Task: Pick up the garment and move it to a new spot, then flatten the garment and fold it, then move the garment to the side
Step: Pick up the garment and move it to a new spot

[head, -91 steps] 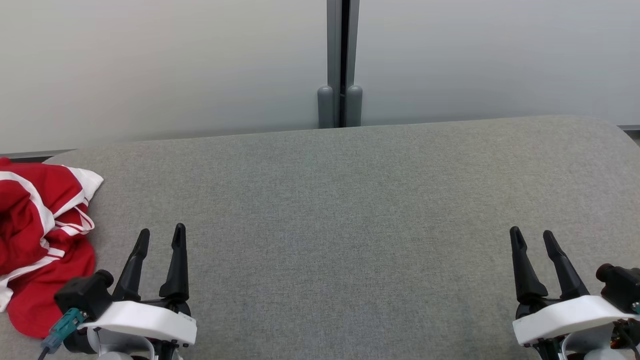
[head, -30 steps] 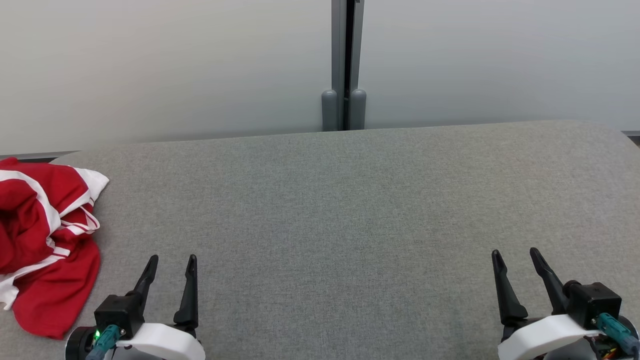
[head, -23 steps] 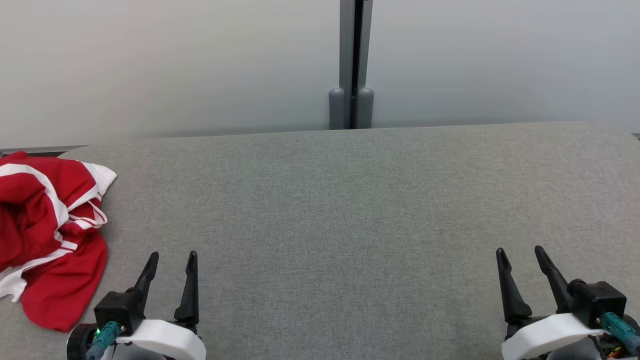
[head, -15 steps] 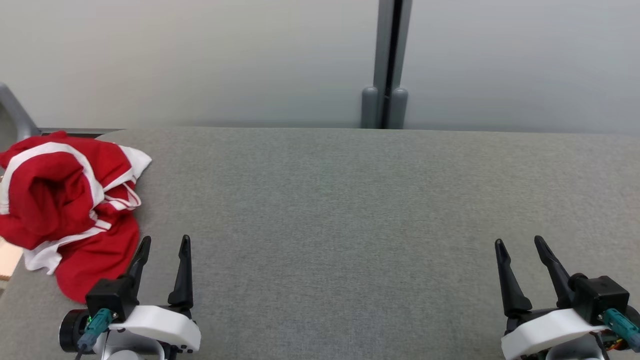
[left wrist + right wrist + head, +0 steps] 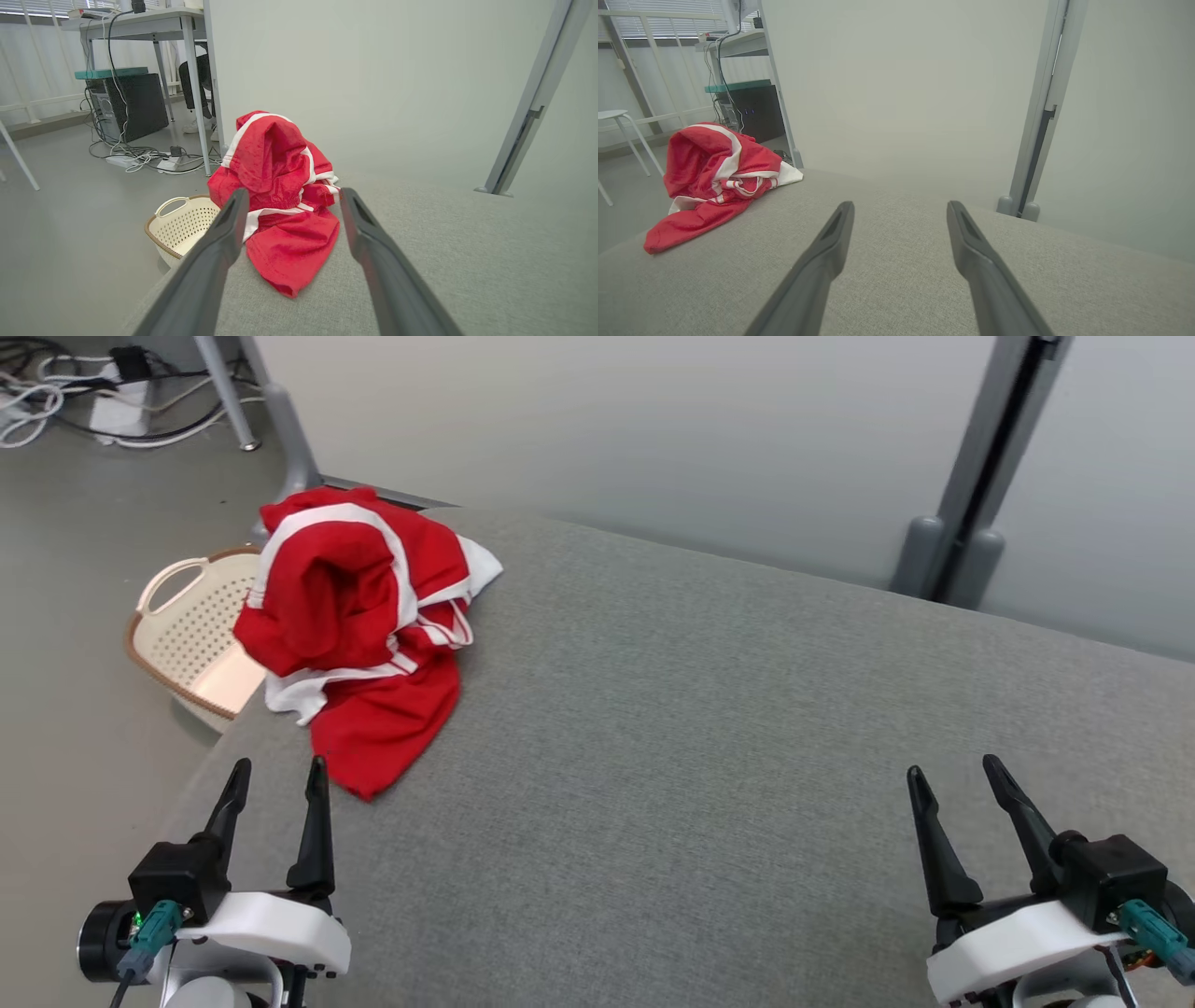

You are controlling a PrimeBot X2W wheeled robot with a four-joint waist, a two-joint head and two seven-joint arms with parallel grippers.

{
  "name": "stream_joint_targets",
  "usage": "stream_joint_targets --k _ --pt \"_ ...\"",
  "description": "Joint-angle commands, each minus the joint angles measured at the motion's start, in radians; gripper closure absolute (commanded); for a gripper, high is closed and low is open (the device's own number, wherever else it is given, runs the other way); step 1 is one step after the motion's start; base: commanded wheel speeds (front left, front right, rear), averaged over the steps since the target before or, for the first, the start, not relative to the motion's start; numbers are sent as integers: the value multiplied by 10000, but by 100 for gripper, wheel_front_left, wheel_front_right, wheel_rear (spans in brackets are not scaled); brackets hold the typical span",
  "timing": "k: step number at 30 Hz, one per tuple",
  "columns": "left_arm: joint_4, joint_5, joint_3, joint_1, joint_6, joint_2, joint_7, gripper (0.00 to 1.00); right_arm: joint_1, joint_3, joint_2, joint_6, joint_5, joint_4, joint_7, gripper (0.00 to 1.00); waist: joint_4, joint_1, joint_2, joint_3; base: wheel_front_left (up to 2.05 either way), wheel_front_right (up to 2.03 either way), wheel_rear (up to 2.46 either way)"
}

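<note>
Crumpled garment [image 5: 359, 616] lies at the worktop [image 5: 709, 728] corner. Facing it, left tool [image 5: 280, 763] stands released for grasping; right tool [image 5: 952, 765] likewise released.

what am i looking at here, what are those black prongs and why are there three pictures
It's a two-armed robot. The black prongs belong to its left gripper and right gripper. Both are open and hold nothing. One picture comes from a camera on the robot's head, looking down. The other two come from a camera on each wrist, looking along that gripper. On the grey table a crumpled red-and-white garment lies near the far left corner. A pale basket sits on the floor beside the table.
</note>
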Motion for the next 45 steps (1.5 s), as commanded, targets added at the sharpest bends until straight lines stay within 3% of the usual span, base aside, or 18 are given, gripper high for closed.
stream_joint_targets --k 1,7,17,24,29,37,45 --pt "-50 47 58 -7 37 26 -1 0 -26 43 -30 1 -38 -72 33 0 693 0 0 125 0 0 0" --pt "-101 -22 125 51 -12 -23 -1 0 -67 42 -5 1 -49 -215 96 0 1166 0 0 196 0 0 0" --pt "-164 -31 167 -160 -21 -112 -1 0 -204 31 -26 1 2 -243 114 0 1230 0 0 396 0 0 0" --pt "-181 -145 224 -720 -72 -230 1 0 -436 47 -127 1 -43 -490 321 0 1004 0 0 934 0 0 0" --pt "32 -333 326 -1794 -132 -341 -1 0 -767 16 -334 1 -131 -983 689 0 557 0 0 1937 0 0 0" --pt "1973 -744 788 -4192 -294 -216 -2 0 -1477 73 -799 1 -226 -1733 1187 0 -185 0 0 3618 0 0 0" --pt "5165 -1255 1780 -6359 -48 520 -1 0 -1942 18 -1119 1 -224 -2129 1412 0 -705 0 0 4729 0 0 0"
